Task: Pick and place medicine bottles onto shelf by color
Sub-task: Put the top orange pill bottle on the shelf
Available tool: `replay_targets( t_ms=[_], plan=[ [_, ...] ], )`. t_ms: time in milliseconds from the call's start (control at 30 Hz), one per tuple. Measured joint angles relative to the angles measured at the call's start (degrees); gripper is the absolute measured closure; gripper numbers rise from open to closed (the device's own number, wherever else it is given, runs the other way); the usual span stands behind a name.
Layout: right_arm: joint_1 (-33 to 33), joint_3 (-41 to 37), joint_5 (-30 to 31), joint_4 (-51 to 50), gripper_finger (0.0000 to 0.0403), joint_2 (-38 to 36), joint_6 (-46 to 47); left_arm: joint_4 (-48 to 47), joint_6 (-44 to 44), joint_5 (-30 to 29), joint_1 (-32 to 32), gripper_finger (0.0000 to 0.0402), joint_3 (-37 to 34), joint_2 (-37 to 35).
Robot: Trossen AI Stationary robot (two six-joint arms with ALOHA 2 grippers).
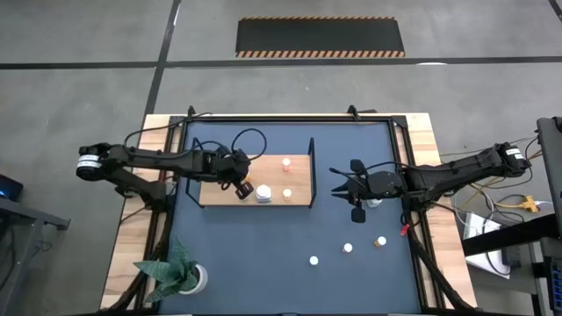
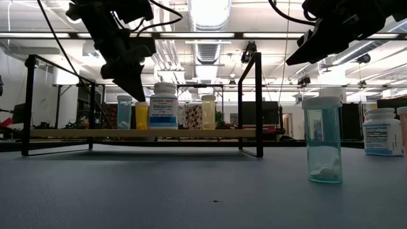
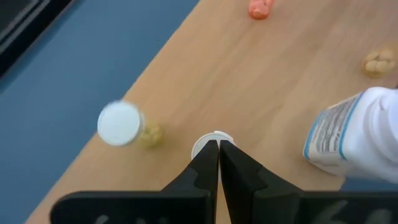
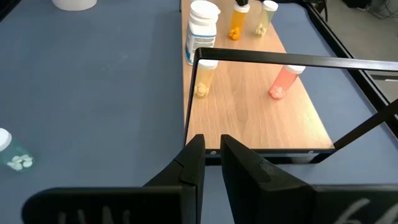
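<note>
Now | shelf: long axis left-right | bottles: upright

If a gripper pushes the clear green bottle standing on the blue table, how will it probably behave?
The green bottle is tall and narrow, so a high push would probably tip it. It holds only a few white pills at its bottom, so it is likely light and may slide. Once on its side, its round body would probably roll.

I see grey concrete floor filling the upper frame, a striped-edged black mat top centre, ceiling lights overhead.
</note>
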Motion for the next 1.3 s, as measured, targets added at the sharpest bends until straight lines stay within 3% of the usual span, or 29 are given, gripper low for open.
replay_targets(
  t_ms=[233, 667, 900, 1300],
  plan=[
    [0.0, -0.01, -0.04, -0.07, 0.036, 0.0, 0.07, -5.9, -3.39, 0.34, -0.07, 0.0401, 0.13, -2.13],
    [0.0, -0.01, -0.07, -0.04, 0.036, 0.02, 0.08, -3.74, -3.24, -0.3, -0.04, 0.0401, 0.24, -2.0],
    [0.0, -0.01, -0.09, -0.04, 0.036, 0.02, 0.18, 7.22, 1.57, -0.62, -0.04, 0.0401, 0.17, -1.48],
    [0.0, -0.4, -0.22, -0.29, 0.036, 0.02, 1.18, 4.53, 2.74, -3.13, -0.02, 0.0401, -0.69, 0.48]
  ],
)
